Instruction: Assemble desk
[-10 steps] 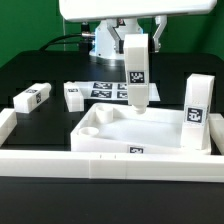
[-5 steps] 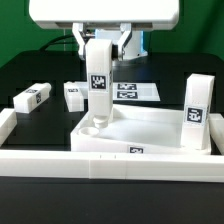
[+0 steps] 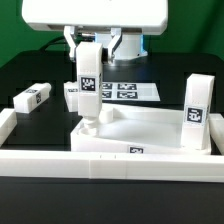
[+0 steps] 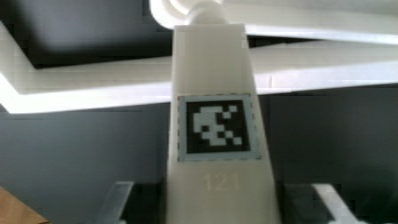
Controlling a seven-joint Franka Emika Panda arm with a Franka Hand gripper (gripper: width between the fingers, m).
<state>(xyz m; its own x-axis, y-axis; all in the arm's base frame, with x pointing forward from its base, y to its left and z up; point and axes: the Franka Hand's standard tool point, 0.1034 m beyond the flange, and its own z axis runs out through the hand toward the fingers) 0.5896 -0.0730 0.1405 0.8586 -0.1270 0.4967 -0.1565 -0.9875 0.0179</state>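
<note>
the gripper (image 3: 88, 50) is clamped on a white square-section leg (image 3: 88, 88), one of the fingers (image 4: 121, 205) on each side of its upper end, so you are carrying the leg and nothing else. the leg hangs upright, its long axis vertical and running straight down and away from the fingers. its lower end sits right at the round corner socket (image 3: 88, 126) of the rimmed white tabletop (image 3: 165, 141), at the corner on the exterior view's left. the coming move likely turns on this lineup: the leg looks centred over the socket, but you cannot tell from either view whether its tip is already inside or just touching the rim. in the wrist view the leg's far end meets the rounded socket edge. a second upright leg (image 3: 195, 106) stands at the tabletop corner on the exterior view's right, well apart from yours. two loose legs (image 3: 33, 98) lie on the black table beyond the tabletop, beside the marker board (image 3: 125, 90). the held leg carries a black-and-white square tag (image 4: 219, 125); it is a pattern, not words. a faint mark below it is too blurred to read, and no brand name shows.
</note>
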